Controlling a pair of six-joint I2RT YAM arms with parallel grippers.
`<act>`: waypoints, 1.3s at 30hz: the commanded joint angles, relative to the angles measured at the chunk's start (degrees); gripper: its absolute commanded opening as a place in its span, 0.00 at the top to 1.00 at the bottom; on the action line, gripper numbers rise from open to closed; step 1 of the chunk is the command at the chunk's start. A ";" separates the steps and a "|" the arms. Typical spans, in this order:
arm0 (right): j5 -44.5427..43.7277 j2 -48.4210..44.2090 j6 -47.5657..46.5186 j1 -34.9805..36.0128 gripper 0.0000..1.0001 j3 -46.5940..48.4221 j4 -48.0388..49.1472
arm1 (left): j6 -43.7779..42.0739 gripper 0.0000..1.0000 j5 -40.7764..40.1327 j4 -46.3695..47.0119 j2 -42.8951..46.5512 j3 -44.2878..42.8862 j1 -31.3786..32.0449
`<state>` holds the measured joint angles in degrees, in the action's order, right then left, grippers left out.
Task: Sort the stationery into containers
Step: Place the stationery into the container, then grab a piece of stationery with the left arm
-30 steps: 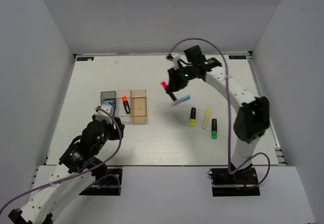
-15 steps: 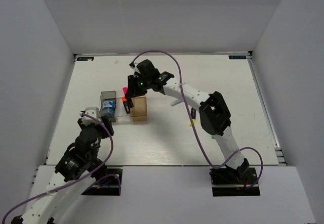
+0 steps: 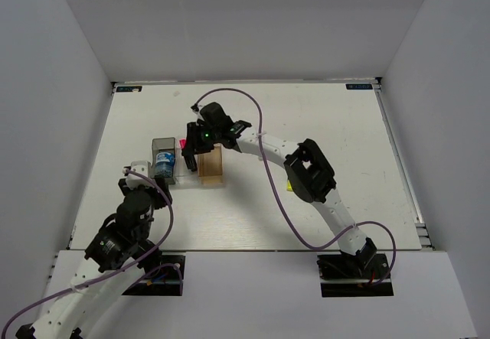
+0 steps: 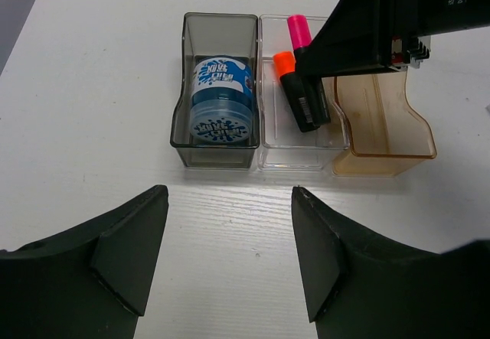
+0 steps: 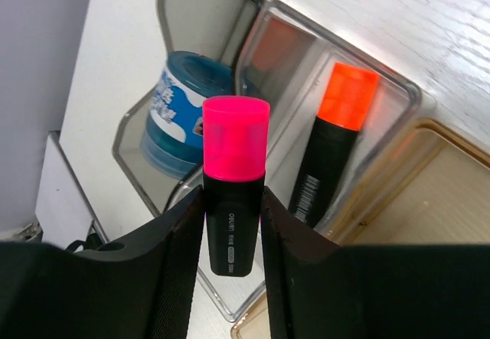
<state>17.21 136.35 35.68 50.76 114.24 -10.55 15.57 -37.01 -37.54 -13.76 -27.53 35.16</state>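
- The pink-capped marker (image 5: pixel 233 193), clamped between the right arm's fingers (image 5: pixel 178 262), hangs over the clear bin (image 4: pixel 297 160), cap toward 12 o'clock, long axis roughly along the bin.
- It has a black body with small pale print and a bright pink cap.
- Below it an orange-capped marker (image 4: pixel 295 90) lies in that bin, cap likewise toward 12.
- A blue-white round item (image 4: pixel 220 98) sits in the grey bin (image 4: pixel 178 117), further toward 9.
- The left arm's fingers (image 4: pixel 126 247) stand wide apart at 6 o'clock of the bins, above the table (image 4: pixel 92 86).
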 commanded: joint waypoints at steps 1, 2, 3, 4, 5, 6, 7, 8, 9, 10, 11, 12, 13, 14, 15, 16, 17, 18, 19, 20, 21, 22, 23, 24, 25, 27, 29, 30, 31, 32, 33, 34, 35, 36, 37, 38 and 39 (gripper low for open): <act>2.73 -0.74 -0.26 0.30 0.61 3.27 5.10 | 0.07 0.24 -0.43 -0.34 -0.74 0.11 -0.26; 3.09 -1.61 -0.44 0.21 0.61 3.62 5.01 | -0.02 0.24 -0.25 -0.08 -0.83 0.02 -0.26; 3.61 -1.79 -0.70 0.30 0.59 4.06 5.18 | 0.07 0.24 -0.25 -0.16 -1.00 0.11 -0.26; 4.40 -2.14 -0.96 0.39 0.56 4.07 5.10 | 0.07 0.24 -0.08 -0.08 -1.01 0.11 -0.26; 5.10 -2.84 -1.14 0.56 0.54 4.33 5.27 | -0.10 0.24 0.19 0.01 -1.18 0.02 -0.35; 5.37 -3.54 -1.23 0.48 0.52 4.42 5.19 | -0.19 0.24 0.45 0.10 -1.44 0.19 -0.35; 5.38 -4.33 -1.84 0.48 0.50 4.50 5.18 | -0.19 0.24 0.97 0.53 -1.45 0.28 -0.18; 5.11 -4.60 -2.10 0.56 0.48 4.42 5.10 | -0.28 0.24 1.33 0.54 -1.62 0.20 -0.35; 4.59 -5.56 -2.72 0.48 0.48 4.24 4.75 | -0.19 0.24 1.85 0.62 -1.88 0.19 -0.27; 4.15 -5.92 -4.38 0.48 0.51 4.15 3.61 | -0.28 0.29 2.29 0.89 -2.23 0.19 -0.26; 3.28 -6.45 -5.18 0.13 0.59 3.98 2.99 | -0.45 0.36 4.65 1.32 -2.76 0.19 -0.18; 1.96 -6.80 -6.66 -0.05 0.72 3.80 1.86 | -0.72 0.45 5.89 2.72 -3.11 0.28 -0.18; 0.99 -9.33 -11.11 -0.14 0.89 3.71 -2.94 | -0.89 0.56 7.29 3.26 -4.33 0.11 -0.18; -0.50 -10.31 -16.64 -0.40 1.00 3.54 -4.90 | -0.98 0.76 8.96 4.48 -5.30 -0.85 -0.26; -6.43 -12.93 -21.83 -0.75 1.00 2.49 -6.75 | -0.90 0.84 15.07 5.80 -9.84 -1.38 -0.26; -8.14 -16.18 -24.14 -0.93 1.00 1.35 -10.16 | -0.46 0.90 17.13 6.33 -11.80 -1.91 -0.26; -11.99 -20.12 -27.56 -2.84 1.00 -4.75 -10.72 | -0.37 0.99 21.76 8.86 -14.17 -3.83 -0.18; -16.20 -22.16 -29.51 -3.56 1.00 -7.33 -11.33 | -0.11 1.00 26.68 9.93 -21.32 -4.37 -0.18; -19.29 -26.36 -29.62 -5.39 1.00 -9.62 -11.77 | 1.11 1.00 30.47 11.16 -23.75 -5.25 0.08; -25.33 -30.93 -27.88 -6.28 0.99 -19.04 -11.87 | 1.30 1.00 32.08 15.52 -26.03 -7.17 1.13; -26.34 -33.06 -27.16 -10.21 0.96 -22.18 -11.78 | 1.39 0.98 33.31 16.87 -33.45 -7.97 3.40; -25.05 -38.39 -26.29 -12.16 0.92 -24.56 -12.74 | 1.04 0.96 32.98 18.10 -35.96 -8.85 4.91; -23.47 -39.66 -24.45 -13.74 0.88 -30.68 -16.75 | 0.69 0.83 32.54 21.60 -40.86 -12.16 9.27; -22.93 -40.81 -23.91 -18.37 0.87 -32.13 -18.27 | 0.34 0.68 30.88 22.33 -46.04 -13.68 10.71; -22.14 -44.12 -23.90 -19.72 0.85 -33.45 -19.85 | 0.25 0.51 30.17 23.55 -51.49 -16.82 12.03; -22.13 -46.52 -25.48 -24.01 0.79 -40.30 -22.41 | 1.12 0.26 28.68 23.22 -57.05 -22.81 15.98; -22.05 -51.86 -26.80 -26.40 0.68 -46.69 -23.20 | 3.22 0.23 27.27 23.56 -67.34 -30.27 18.61; -20.92 -54.41 -27.59 -27.20 0.62 -48.04 -23.64 | 4.19 0.20 25.43 22.69 -69.63 -32.13 20.02; -20.99 -55.31 -27.60 -28.34 0.60 -48.92 -24.86 | 5.25 0.20 23.41 21.82 -76.96 -38.85 21.34; -20.82 -58.36 -27.51 -29.39 0.58 -51.98 -25.66 | 7.95 0.20 21.74 20.94 -79.47 -43.70 21.88; -20.90 -59.27 -27.16 -29.84 0.57 -52.88 -26.10 | 9.11 0.20 20.50 18.49 -84.02 -46.19 22.23; -21.16 -59.97 -26.46 -31.24 0.57 -55.32 -26.10 | 10.17 0.20 18.93 15.68 -88.41 -50.56 22.84; -20.56 -60.85 -26.10 -31.86 0.57 -56.22 -26.10 | 12.35 0.21 18.91 14.61 -90.37 -52.61 22.85; -20.29 -62.68 -25.23 -32.39 0.58 -56.84 -25.84 | 14.46 0.21 18.91 13.12 -94.05 -56.02 22.94; -19.68 -63.14 -24.96 -33.70 0.58 -58.67 -25.75 | 16.14 0.21 19.78 11.97 -96.95 -59.01 23.03; -18.80 -63.84 -24.70 -34.32 0.58 -59.21 -25.58 | 16.85 0.21 20.05 11.01 -99.51 -60.52 22.94; -18.53 -64.19 -24.26 -34.85 0.58 -59.48 -25.75 | 19.29 0.21 20.05 9.34 -100.58 -64.02 22.94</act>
<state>-2.98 74.52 10.13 17.80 55.61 -36.45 27.38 -14.96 -20.88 -111.42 -85.21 58.35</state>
